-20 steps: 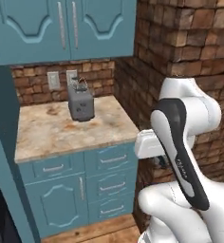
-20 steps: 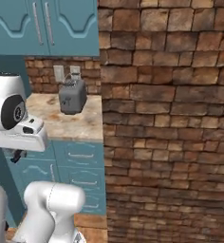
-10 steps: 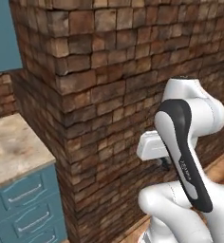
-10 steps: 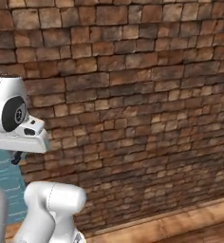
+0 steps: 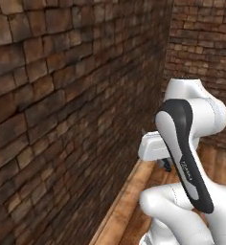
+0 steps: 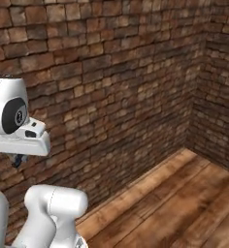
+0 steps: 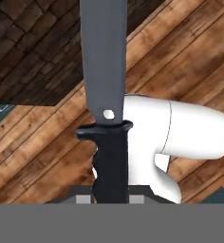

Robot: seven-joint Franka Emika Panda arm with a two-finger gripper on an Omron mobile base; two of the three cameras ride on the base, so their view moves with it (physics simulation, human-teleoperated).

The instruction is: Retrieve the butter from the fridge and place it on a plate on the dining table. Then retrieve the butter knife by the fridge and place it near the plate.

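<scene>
Robot arm holding a butter knife in front of a brick wall.

In the hand view, the slim butter knife (image 7: 107,118) with black handle and flat grey blade runs up the centre of the frame from the bottom edge, its handle pinched in the gripper (image 7: 110,197), whose jaws are closed narrowly around it. Brown wooden plank floor (image 7: 190,61) lies beyond it; the rough red-brown brick wall (image 6: 116,82) spans the base views' upper halves.

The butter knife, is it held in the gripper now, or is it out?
Held. In the hand view the butter knife rises from the shut gripper: dark handle between the fingertips, grey blade pointing away over the wooden floor.
</scene>
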